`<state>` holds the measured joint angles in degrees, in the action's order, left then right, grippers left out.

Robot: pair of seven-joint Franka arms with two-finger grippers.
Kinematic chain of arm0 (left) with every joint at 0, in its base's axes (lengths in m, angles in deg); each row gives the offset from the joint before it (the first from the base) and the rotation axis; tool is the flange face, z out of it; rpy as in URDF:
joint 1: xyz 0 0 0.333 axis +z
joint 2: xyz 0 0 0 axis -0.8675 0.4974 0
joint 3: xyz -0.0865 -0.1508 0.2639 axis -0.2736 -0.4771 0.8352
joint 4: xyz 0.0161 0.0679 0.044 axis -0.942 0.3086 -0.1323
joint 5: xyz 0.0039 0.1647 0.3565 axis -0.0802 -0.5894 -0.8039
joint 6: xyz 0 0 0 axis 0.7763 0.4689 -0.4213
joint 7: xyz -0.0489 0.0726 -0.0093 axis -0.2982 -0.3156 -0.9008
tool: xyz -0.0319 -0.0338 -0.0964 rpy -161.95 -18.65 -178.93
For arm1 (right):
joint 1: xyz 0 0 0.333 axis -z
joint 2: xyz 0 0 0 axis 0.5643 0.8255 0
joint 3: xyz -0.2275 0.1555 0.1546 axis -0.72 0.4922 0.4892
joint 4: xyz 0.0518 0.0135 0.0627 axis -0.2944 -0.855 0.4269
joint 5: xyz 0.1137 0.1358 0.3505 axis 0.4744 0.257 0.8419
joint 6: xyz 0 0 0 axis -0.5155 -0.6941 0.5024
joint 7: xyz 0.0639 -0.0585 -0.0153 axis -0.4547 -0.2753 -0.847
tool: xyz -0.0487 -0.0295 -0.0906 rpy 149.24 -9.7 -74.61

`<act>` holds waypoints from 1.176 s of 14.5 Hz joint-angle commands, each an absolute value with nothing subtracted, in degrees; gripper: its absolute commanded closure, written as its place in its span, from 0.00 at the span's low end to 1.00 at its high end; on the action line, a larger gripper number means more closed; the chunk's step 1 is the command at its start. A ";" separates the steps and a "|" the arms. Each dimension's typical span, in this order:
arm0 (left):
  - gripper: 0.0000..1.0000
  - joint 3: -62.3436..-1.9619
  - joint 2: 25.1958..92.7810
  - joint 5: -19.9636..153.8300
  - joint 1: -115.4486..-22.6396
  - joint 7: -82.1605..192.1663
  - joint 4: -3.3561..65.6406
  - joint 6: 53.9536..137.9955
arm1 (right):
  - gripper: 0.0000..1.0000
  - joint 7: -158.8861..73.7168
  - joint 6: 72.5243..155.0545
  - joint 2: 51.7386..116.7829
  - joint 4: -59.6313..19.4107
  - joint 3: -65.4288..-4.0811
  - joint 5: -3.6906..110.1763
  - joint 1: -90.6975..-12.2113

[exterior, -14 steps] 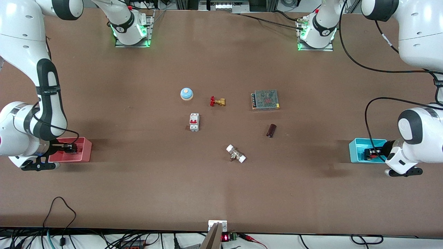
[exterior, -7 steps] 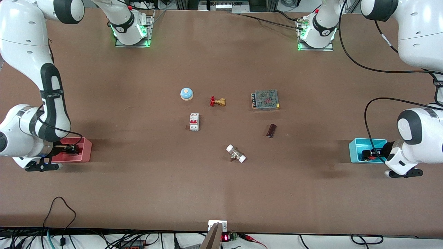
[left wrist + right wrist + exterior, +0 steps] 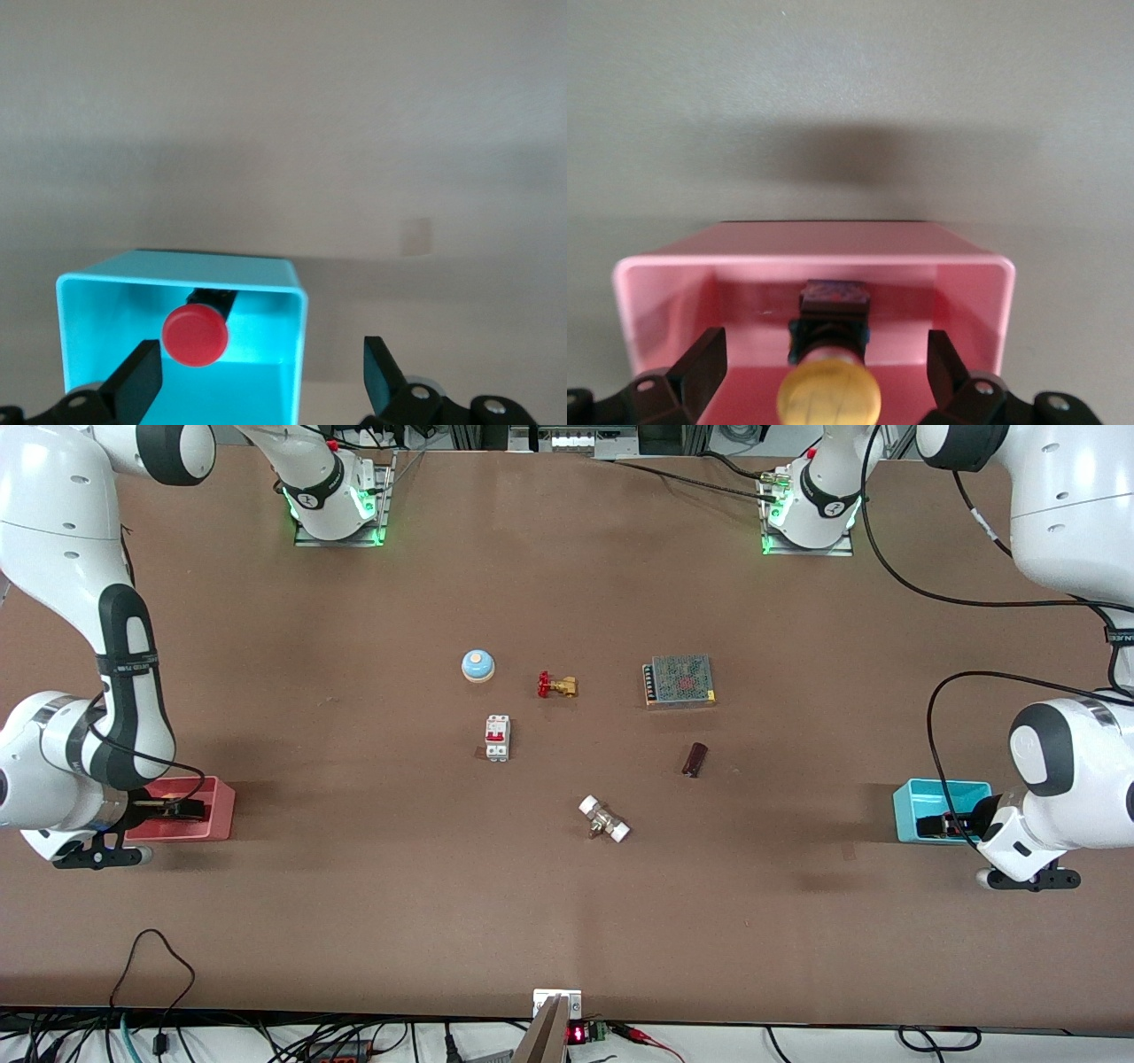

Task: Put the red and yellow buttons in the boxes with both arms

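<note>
The red button [image 3: 195,335] lies in the cyan-blue box [image 3: 299,305], which stands at the left arm's end of the table [image 3: 911,808]. My left gripper [image 3: 261,381] is open above that box, one finger over the inside and one outside the wall; it also shows in the front view [image 3: 943,825]. The yellow button [image 3: 829,394] lies in the pink-red box [image 3: 970,279] at the right arm's end [image 3: 220,815]. My right gripper [image 3: 824,372] is open over it, its fingers apart from the cap; it also shows in the front view [image 3: 173,809]. Both buttons are hidden in the front view.
In the table's middle stand a blue-and-white bell [image 3: 477,665], a red-handled brass valve [image 3: 556,685], a metal power supply [image 3: 679,680], a white circuit breaker [image 3: 498,738], a dark cylinder [image 3: 695,759] and a white-ended fitting [image 3: 604,819].
The left gripper has shifted slightly over the cyan box, and the red button no longer shows between its fingers in the front view. The right arm has shifted slightly over the pink box.
</note>
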<state>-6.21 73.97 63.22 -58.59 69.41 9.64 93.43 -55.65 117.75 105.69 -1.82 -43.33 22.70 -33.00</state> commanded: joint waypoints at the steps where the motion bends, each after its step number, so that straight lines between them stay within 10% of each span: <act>1: 0.00 -5.83 70.12 63.30 -61.57 64.38 10.53 92.89 | 0.00 -55.57 112.53 98.88 -2.12 -42.14 23.17 -32.77; 17: 0.00 -7.15 40.24 56.09 -67.90 59.70 21.15 78.31 | 0.00 -41.86 82.82 72.23 -2.74 -42.40 20.81 -42.44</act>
